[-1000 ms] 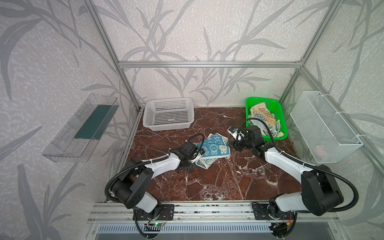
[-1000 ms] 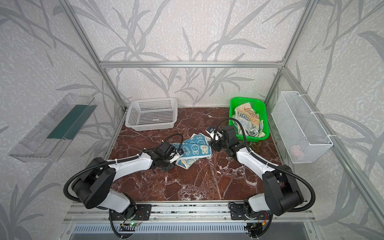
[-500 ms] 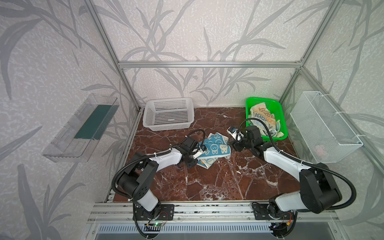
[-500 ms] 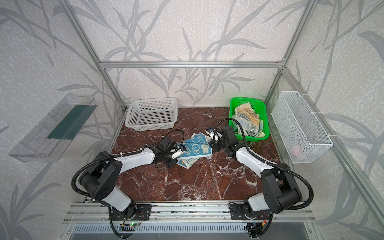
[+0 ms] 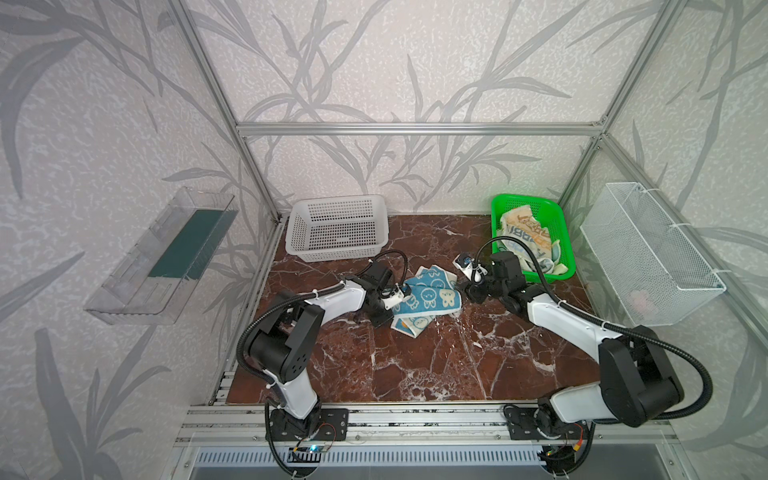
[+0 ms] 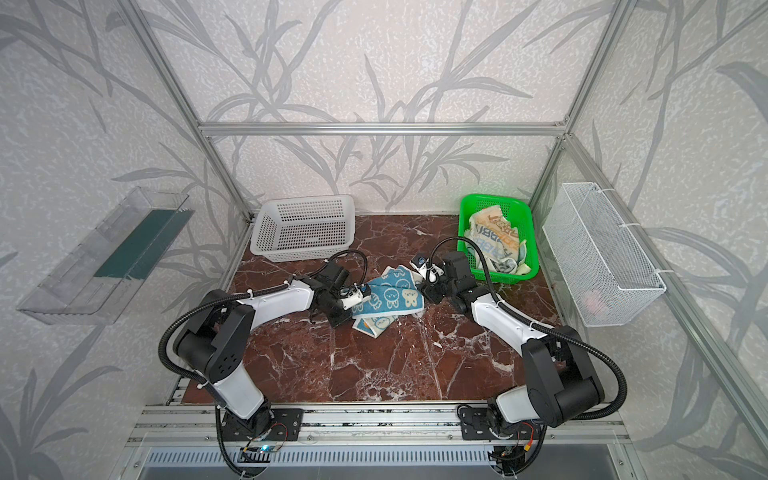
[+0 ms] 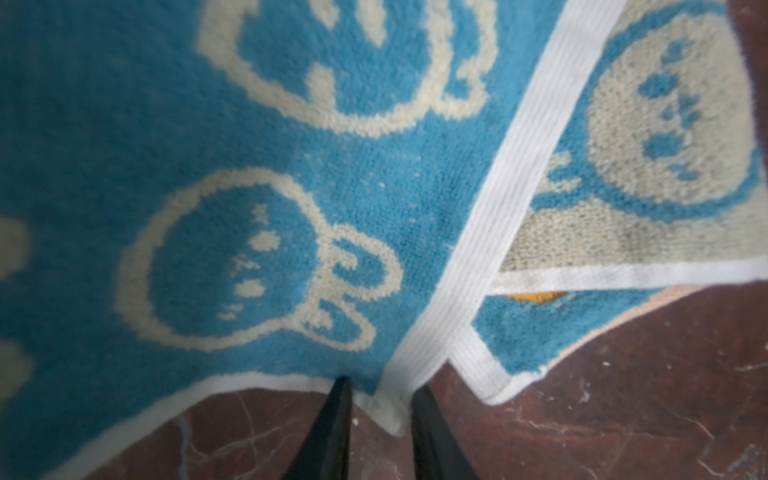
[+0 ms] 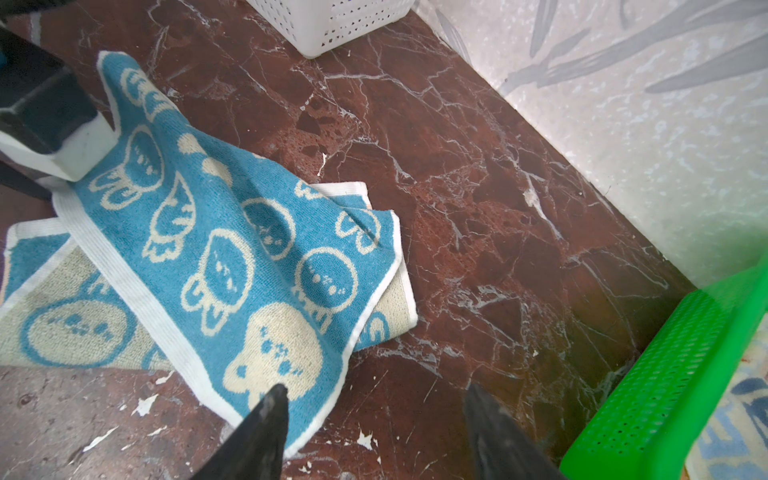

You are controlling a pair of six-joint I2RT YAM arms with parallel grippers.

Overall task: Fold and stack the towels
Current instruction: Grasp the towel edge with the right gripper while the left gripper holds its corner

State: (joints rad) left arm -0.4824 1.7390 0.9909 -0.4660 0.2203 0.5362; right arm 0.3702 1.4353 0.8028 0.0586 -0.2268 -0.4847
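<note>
- Left gripper (image 7: 380,415): fingertips (image 7: 338,415) set narrow, one on each side of the white hemmed corner of the rabbit-face towel (image 5: 424,297). The corner sits in the gap, but I can't tell whether they're actually biting it.
- Right gripper (image 8: 376,419): fingers wide, nothing held. One tip hangs over the towel's opposite corner, and only bare bench shows between the two.
- The rabbit-face towel lies mid-bench, toward the back edge, between the two grippers. It's lapped over itself askew, blue face up. In the left wrist view a lower layer sticks out with its pale reverse showing.
- The other two towels are in the green basket (image 5: 498,203) at the bench's back right corner. The striped RABBIT towel (image 5: 523,232) is crumpled on top, and the edge of the teal and pale yellow towel (image 5: 559,268) shows at the basket's front.
- White basket (image 5: 299,232) sits at the back left corner; I see nothing in it.
- Handling, my read: light, limp terry with no stiffness, so it'll drape and sag from any single hold. It will probably slide on the polished marble bench (image 5: 415,365).
- Where to grip: the flat woven hem at the corners, which is firmer than the pile. Take two corners of one edge, one per gripper.
- Risk: the layers overlap near the left corner, so it's easy to pinch both plies or catch only the hem tip and lose it.
</note>
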